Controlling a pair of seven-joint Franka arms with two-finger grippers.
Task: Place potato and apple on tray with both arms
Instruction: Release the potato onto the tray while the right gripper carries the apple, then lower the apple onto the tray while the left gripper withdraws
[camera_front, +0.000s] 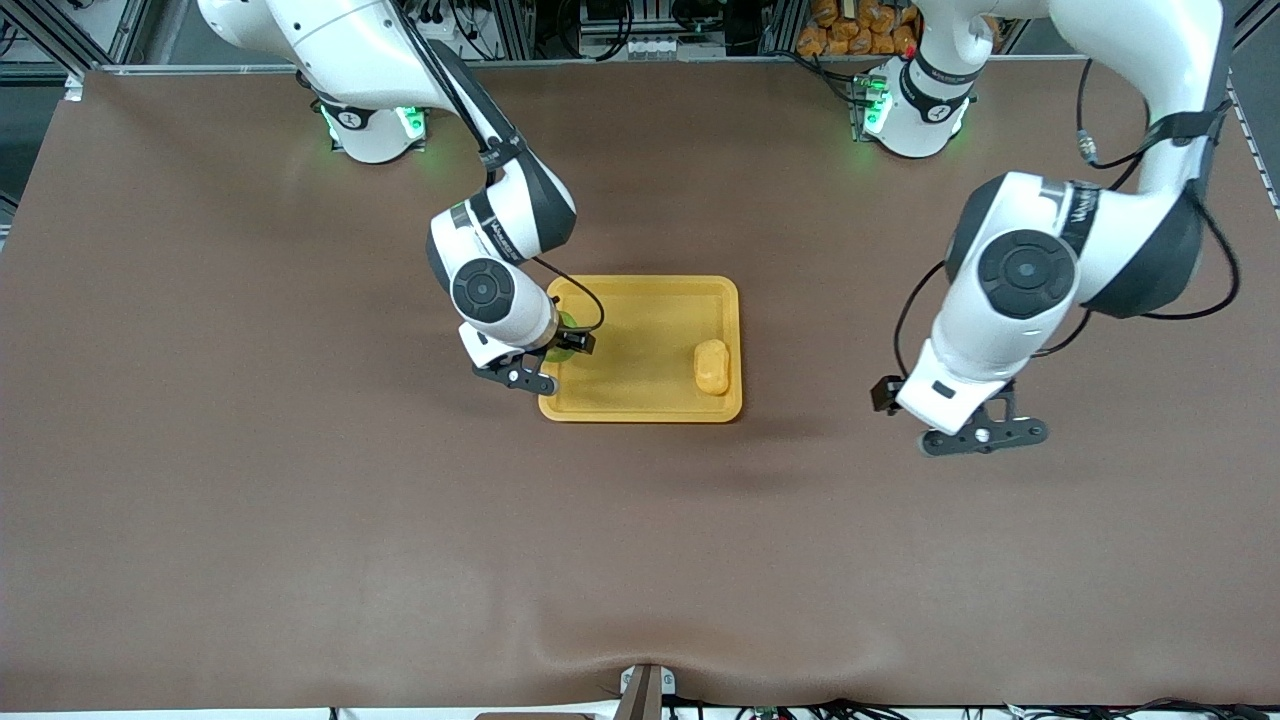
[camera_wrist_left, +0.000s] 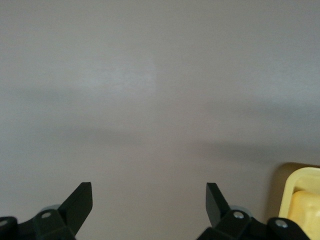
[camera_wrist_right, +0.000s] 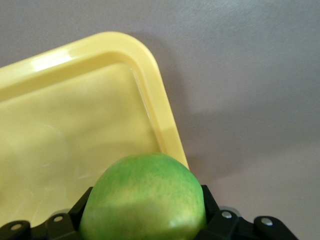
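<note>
front view, ordered across from the right arm's end. right gripper (camera_front: 545, 362): over the tray (camera_front: 640, 400), at its edge toward the right arm's end, fingers clamped on the apple (camera_wrist_right: 145, 197), which is above the tray's rim. tray: yellow-orange, on the brown table (camera_front: 300, 500). potato (camera_front: 711, 367): lies in the tray, near its edge toward the left arm's end. left gripper (camera_wrist_left: 149, 207): fingers spread wide and holding nothing, over bare table just off the tray toward the left arm's end.
</note>
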